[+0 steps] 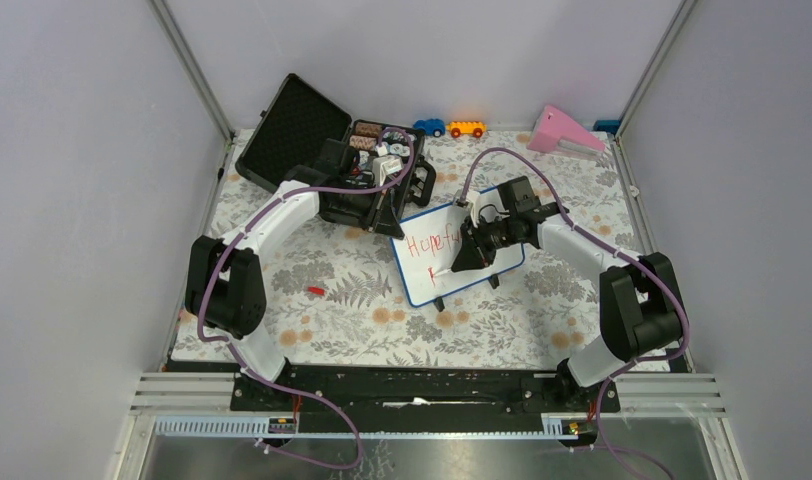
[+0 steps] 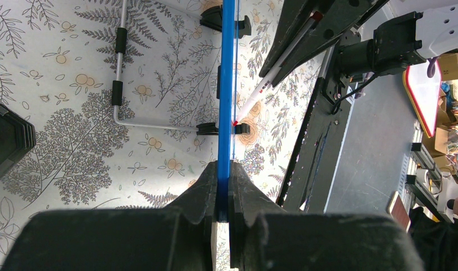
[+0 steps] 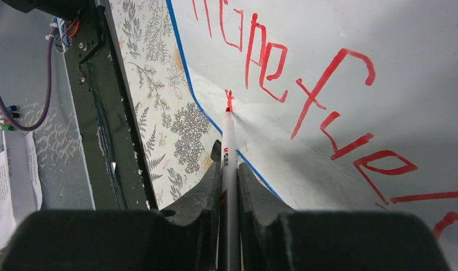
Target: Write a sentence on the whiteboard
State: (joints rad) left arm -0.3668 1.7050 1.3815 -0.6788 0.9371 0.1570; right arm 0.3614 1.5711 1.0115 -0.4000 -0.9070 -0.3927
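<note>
The whiteboard stands on its feet, leaning back, on the flowered table, and the open black case lies just beyond the whiteboard's far left corner. The left gripper is clamped tight on the whiteboard's blue edge near that corner, bracing it. The right gripper is closed around a red marker, whose tip touches the whiteboard's face just under the first letters of the top line.

The sentence is part written: "Hope fuel" shows in red along the top of the whiteboard (the end of that word runs out of the wrist view), and only a small mark sits below it. I judge the step in hand to be the start of the second line.

The next move probably calls for short, lightly pressed strokes running rightward across the whiteboard, parallel to the top line, while the left grip holds the whiteboard steady against the push.
</note>
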